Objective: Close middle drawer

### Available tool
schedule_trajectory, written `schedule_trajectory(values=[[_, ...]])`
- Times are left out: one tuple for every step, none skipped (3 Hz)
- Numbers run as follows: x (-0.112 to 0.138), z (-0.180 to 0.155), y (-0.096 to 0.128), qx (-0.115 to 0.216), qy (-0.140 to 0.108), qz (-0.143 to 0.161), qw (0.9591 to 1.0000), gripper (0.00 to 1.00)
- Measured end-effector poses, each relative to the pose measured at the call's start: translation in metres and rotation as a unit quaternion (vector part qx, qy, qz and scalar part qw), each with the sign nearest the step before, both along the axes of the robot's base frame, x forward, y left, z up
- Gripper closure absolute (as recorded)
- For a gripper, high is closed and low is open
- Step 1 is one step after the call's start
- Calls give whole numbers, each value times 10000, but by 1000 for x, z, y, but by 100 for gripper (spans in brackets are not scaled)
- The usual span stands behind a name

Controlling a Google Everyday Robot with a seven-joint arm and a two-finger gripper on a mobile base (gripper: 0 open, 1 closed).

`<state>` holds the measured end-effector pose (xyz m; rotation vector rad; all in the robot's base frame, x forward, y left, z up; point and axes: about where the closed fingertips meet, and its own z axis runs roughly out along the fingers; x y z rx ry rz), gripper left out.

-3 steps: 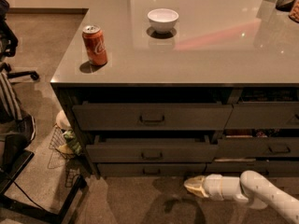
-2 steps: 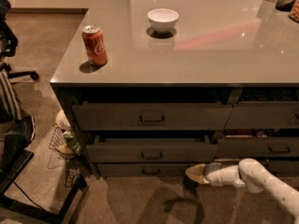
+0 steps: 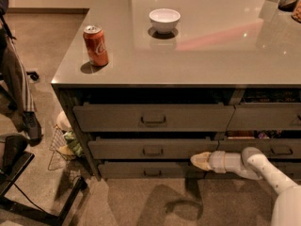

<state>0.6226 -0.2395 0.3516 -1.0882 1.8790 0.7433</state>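
The middle drawer (image 3: 117,148) is a wide dark grey front with a small central handle (image 3: 153,150), in the left stack under the counter. It stands a little way out, with a dark gap above it. My gripper (image 3: 200,160) is shut, its pale tip pointing left. It sits at the lower right end of that drawer's front, at or just in front of it. My white arm (image 3: 263,168) reaches in from the bottom right.
The taller top drawer (image 3: 153,117) also stands out; the bottom drawer (image 3: 150,171) lies below. Narrower drawers (image 3: 268,117) are on the right. A red can (image 3: 95,45) and white bowl (image 3: 164,20) stand on the countertop (image 3: 211,55). A wire basket (image 3: 63,145) and chair base (image 3: 19,173) are at left.
My gripper has moved forward to the right end of the middle drawer's front. The middle drawer has been pushed partly in.
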Motion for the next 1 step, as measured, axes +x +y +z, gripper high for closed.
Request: schedule_trajectory(values=[[0, 0, 0, 0, 0, 0, 10000, 100]])
